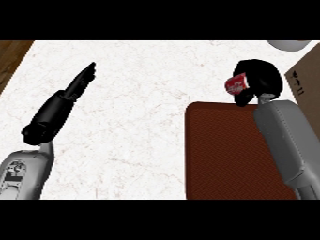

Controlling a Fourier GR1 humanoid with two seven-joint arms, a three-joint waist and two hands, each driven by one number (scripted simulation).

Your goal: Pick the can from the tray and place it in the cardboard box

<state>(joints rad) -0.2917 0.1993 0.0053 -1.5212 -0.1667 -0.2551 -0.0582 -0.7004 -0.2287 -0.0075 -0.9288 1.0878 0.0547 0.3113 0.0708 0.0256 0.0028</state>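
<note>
The right hand (259, 79), fingers curled round the red can (236, 84), holds it above the tray (224, 154), ready for the cardboard box (315, 75); the left hand (65, 103) rests, fingers straight.

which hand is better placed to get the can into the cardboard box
Right. The right hand already has its fingers curled round the can, right beside the cardboard box. The left hand is open, far across the counter.

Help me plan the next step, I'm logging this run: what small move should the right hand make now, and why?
Probably carry the red metal can rightward toward the brown cardboard box: the right hand is curled round it, beyond the dark red rectangular tray, not yet over the box.
</note>
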